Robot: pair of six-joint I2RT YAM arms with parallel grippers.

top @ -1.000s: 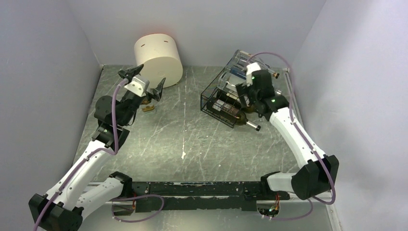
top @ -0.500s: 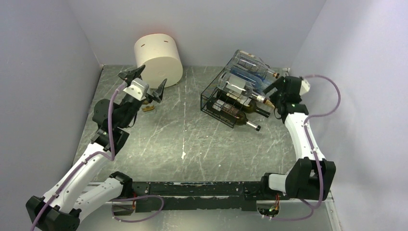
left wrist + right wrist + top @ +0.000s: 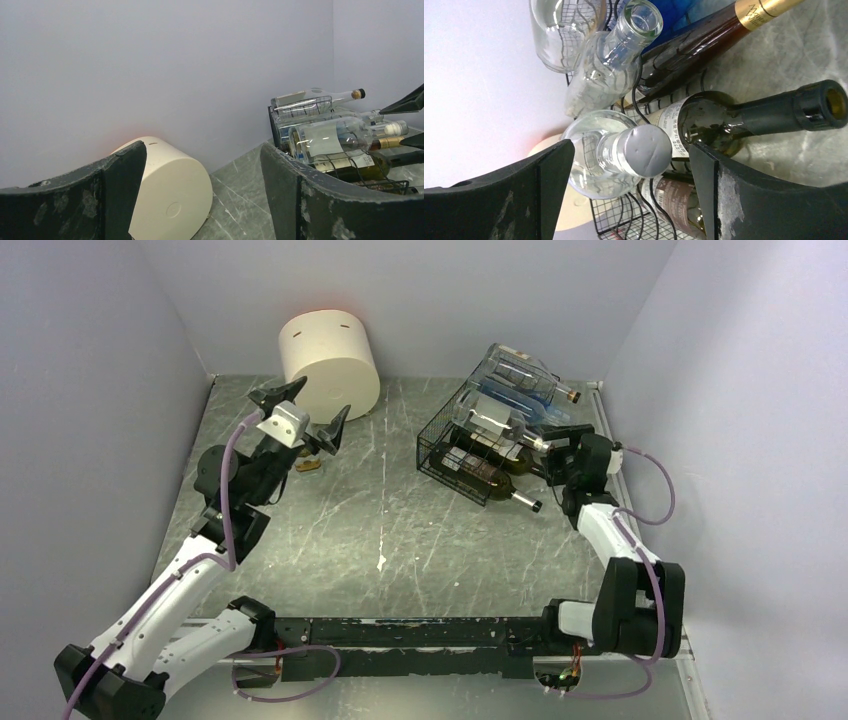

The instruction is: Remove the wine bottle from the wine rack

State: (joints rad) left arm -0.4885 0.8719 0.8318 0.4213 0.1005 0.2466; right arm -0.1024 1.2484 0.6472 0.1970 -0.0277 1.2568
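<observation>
A cream cylinder [image 3: 328, 365] sits at the far left of the grey, marble-veined table [image 3: 400, 530], near the back wall [image 3: 420, 290]. Just in front of it lies a small brown object [image 3: 308, 464], too small to identify. The walls are pale lilac-grey.

Rack [image 3: 437, 447] sits back right on worktop [image 3: 400, 530], bottles [image 3: 512, 375] stacked in it, necks pointing right. Cylinder [image 3: 330, 365] back left, well apart.

My right gripper [image 3: 552, 443] swung off top of black wire-mesh wine rack [image 3: 432, 445], dropped low at rack's right side; elbow folded back.
</observation>
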